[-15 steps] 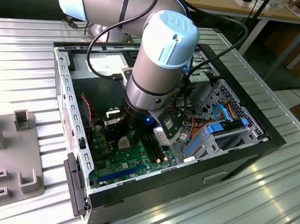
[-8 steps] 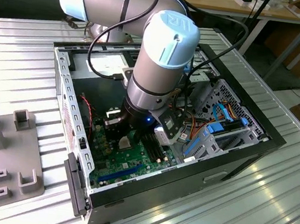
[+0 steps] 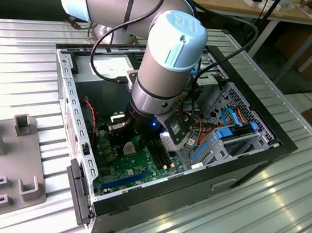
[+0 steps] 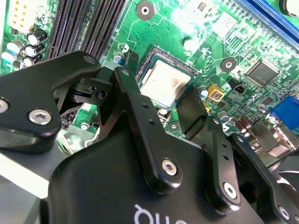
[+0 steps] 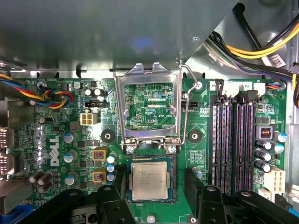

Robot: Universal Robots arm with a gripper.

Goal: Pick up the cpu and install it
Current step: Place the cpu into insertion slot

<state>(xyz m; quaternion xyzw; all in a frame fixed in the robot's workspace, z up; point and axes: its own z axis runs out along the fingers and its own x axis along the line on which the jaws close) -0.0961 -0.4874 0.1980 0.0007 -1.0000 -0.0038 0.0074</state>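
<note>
Misalignment is the hazard: the small flat silvery-beige square cpu [image 5: 149,181] is seen lying in the black square socket [image 5: 172,179], flanked by the black gripper's [image 5: 156,176] spread, released fingers [image 5: 194,179]. Socket pins could be bent if it is nudged askew; the silver hinged frame [image 5: 149,112] adjoining the socket stands open.

Exterior view: high, angled down, mid-range, whole computer case [image 3: 192,190], arm [image 3: 170,55] entering from 11 o'clock. Both wrist views: close above board [image 5: 93,140] [image 4: 201,28], sharing cpu [image 5: 148,181] [image 4: 163,83].

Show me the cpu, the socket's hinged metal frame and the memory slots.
cpu [image 5: 149,181]: first wrist view, middle of its face.
hinged metal frame [image 5: 148,70]: first wrist view, bar opposite its hinge.
memory slots [image 5: 240,144]: first wrist view, one slot's middle.
</note>
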